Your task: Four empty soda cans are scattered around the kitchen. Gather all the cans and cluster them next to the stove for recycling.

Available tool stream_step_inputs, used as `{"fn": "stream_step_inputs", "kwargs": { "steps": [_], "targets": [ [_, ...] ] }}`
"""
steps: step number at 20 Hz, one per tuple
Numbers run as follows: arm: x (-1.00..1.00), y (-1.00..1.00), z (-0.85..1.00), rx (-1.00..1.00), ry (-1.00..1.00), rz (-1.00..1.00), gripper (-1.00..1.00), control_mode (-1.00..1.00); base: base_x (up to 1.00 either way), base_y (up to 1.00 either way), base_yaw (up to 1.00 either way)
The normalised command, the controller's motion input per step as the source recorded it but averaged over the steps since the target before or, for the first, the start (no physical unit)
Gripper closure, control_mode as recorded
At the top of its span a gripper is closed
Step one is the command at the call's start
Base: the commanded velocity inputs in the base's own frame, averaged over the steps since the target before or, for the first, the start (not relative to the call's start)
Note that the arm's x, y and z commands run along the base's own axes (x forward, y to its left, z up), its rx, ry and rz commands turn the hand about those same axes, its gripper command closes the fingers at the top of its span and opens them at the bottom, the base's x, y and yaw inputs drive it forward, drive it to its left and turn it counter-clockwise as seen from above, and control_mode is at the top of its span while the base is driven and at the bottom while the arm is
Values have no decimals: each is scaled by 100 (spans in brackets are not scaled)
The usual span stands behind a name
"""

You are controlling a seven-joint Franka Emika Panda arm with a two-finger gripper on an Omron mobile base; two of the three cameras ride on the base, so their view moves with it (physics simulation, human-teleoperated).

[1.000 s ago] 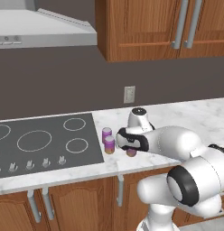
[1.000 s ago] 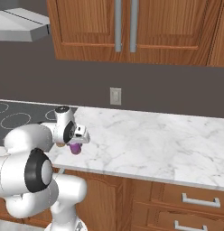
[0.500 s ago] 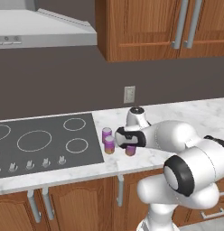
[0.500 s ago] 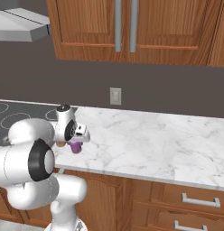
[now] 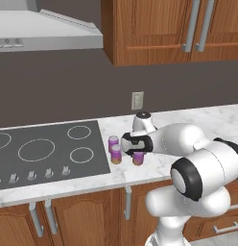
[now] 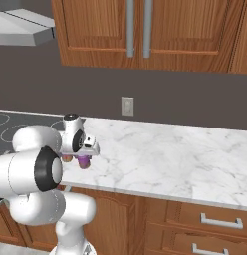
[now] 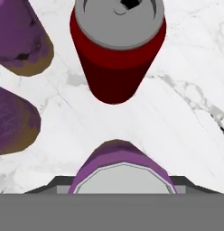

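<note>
To the pincer's left in the left base view, the stove [image 5: 49, 151] lies flush in the marble counter [image 5: 207, 120]. Its right edge is near the pincer but not touching it.

Between the stove edge and the pincer, two purple soda cans stand upright on the marble. The rear purple can [image 5: 113, 142] and the front purple can [image 5: 116, 154] stand just beside each other. Both are just left of the pincer and just right of the stove edge. In the hand view these two appear at the left edge, as the upper purple body [image 7: 21, 36] and the lower purple body [image 7: 12, 119]. Both are apart from the fingers.

The pincer [image 5: 138, 154] points down at the counter. Its jaws are set wide and closed on the sides of the gripped can [image 5: 138, 159], a purple can with a pale top. In the right base view the pincer [image 6: 84, 155] has this can [image 6: 84, 162] directly below the hand. Whether the can's base touches the marble cannot be told. In the hand view the gripped can [image 7: 120, 158] sits between the two finger tips of the pincer [image 7: 122, 187].

Ahead of the pincer in the hand view, the red can [image 7: 117, 49] stands upright on the marble, apart from the gripped can.

Behind the pincer on the dark wall is a wall outlet [image 5: 137, 100]. To the pincer's right, the counter continues.
</note>
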Motion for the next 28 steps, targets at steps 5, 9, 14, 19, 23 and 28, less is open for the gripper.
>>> {"fn": "stream_step_inputs", "kwargs": {
  "steps": [5, 9, 14, 19, 23, 28],
  "targets": [
    [-1, 0, -7, 0, -6, 0, -100, -100, 0, 0, 0],
    [-6, 0, 5, 0, -10, 1, -100, -100, 0, 0, 0],
    [-15, 0, 27, 2, -5, 2, -100, -100, 0, 0, 0],
    [-20, -3, 43, 3, -2, 2, -100, -100, 0, 0, 0],
    [-37, -8, 38, 2, -3, 3, -100, -100, 0, 0, 0],
    [-51, -14, 41, 0, -9, 3, -100, -100, 0, 0, 0]
  ]
}}
